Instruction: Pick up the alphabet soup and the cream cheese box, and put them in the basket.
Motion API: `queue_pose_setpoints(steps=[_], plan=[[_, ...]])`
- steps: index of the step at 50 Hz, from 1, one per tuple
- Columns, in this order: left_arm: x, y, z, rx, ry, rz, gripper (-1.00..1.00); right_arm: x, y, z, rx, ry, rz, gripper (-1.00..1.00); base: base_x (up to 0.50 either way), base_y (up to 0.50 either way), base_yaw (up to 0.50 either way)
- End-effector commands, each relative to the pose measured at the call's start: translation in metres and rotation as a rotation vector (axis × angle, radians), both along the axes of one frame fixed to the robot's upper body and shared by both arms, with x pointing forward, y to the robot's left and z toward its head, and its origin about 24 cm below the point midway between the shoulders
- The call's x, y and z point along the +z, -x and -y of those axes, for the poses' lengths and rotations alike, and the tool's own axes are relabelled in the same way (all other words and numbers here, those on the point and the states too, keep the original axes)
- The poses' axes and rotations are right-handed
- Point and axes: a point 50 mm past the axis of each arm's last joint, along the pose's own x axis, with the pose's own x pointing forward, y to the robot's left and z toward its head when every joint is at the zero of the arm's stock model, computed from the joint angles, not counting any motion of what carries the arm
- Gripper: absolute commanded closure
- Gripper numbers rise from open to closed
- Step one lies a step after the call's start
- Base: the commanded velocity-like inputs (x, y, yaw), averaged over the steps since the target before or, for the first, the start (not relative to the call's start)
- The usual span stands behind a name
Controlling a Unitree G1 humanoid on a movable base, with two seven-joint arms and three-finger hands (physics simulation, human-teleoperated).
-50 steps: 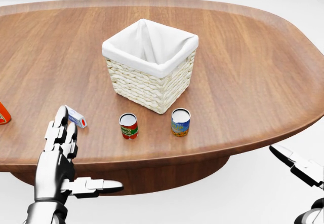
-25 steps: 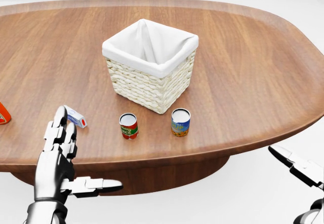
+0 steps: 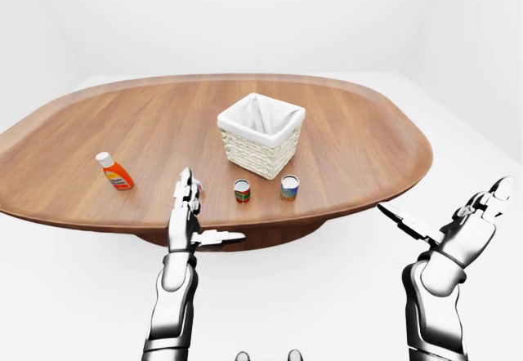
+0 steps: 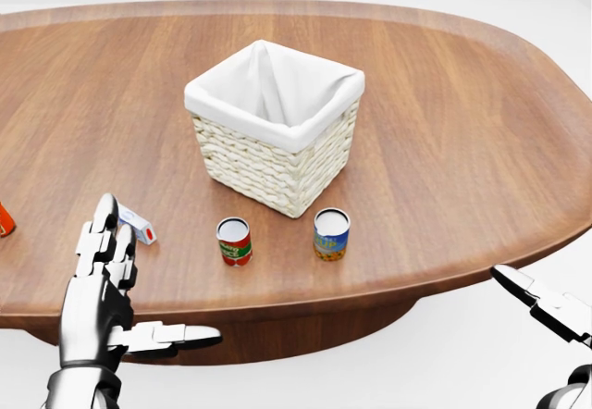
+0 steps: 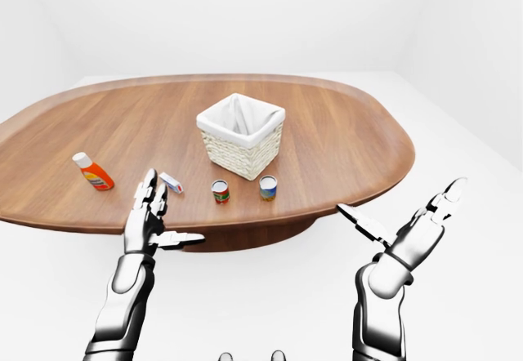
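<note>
Soup can [image 4: 234, 241], a short metal cylinder with a blue and yellow label, is seen upright beside a red and green can, below the square woven basket [image 4: 274, 127] with white cloth lining. Cream cheese box [image 4: 137, 222] is laid flat, slanting down-right, on the oval wooden table [image 4: 462, 122]. The left hand [image 4: 104, 284] and right hand [image 5: 409, 230] are held with fingers spread, empty.

Oval wooden table [image 4: 462, 131] bearing basket [image 4: 274, 124], two cans [image 4: 235, 241] [image 4: 331, 233], small box [image 5: 172, 183], orange bottle [image 5: 92, 171].
</note>
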Motion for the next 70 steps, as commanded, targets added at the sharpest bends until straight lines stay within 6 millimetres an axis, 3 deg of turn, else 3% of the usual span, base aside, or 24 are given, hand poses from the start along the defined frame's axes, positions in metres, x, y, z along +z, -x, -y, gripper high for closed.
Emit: queue_pose_setpoints(steps=[1,70], plan=[[0.0,-0.001,-0.001,0.008,0.002,0.001,-1.0,-0.001,-0.001,0.0,0.002,0.001,0.0,-1.0,0.27,0.0,0.0],[-0.002,-0.004,-0.011,0.09,-0.001,-0.012,-1.0,-0.001,-0.001,0.0,0.003,-0.007,-0.003,-1.0,0.27,0.0,0.0]])
